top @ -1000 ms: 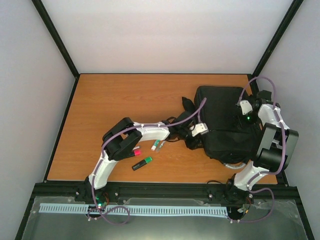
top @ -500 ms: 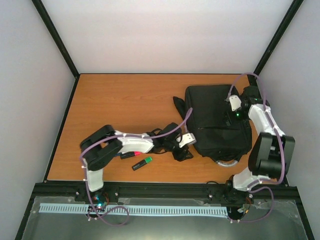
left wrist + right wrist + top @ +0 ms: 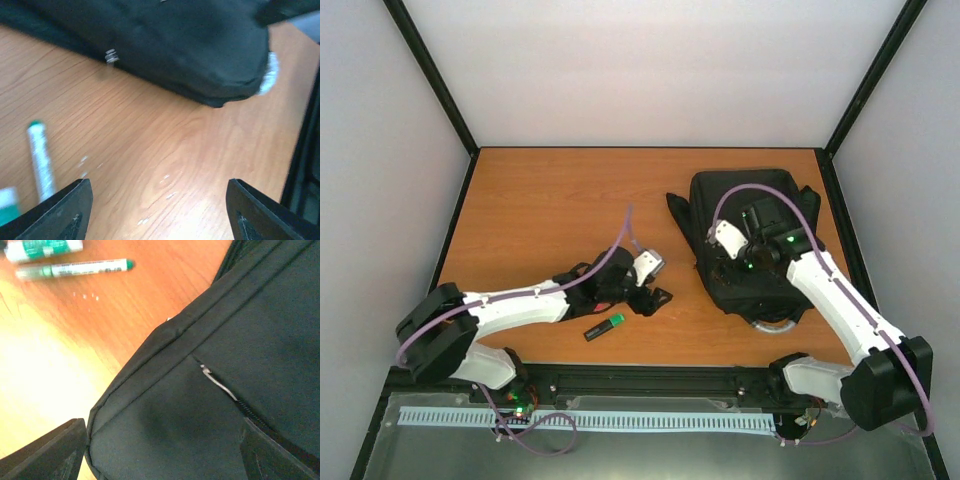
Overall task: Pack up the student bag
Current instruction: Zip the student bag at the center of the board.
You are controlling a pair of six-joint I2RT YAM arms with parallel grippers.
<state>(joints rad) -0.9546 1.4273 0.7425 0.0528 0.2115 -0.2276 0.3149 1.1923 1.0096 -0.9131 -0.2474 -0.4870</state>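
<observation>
The student bag [image 3: 210,390] is running off the right wrist view's right and bottom edges, and a thick green marker [image 3: 42,247] is being clipped at the top.

I saw the orange-brown wood-grain table [image 3: 540,210] carrying the large black fabric student bag [image 3: 190,45]. It lay directly beneath the right gripper [image 3: 165,455] and just ahead of the left gripper [image 3: 160,210]. A slim white pen with a green cap [image 3: 40,162] lay to the left gripper's front left. A thicker green-and-white marker [image 3: 42,248] lay just beside the pen. A black highlighter with a green tip [image 3: 604,327] lay near the left gripper, on the arm-base side.
</observation>
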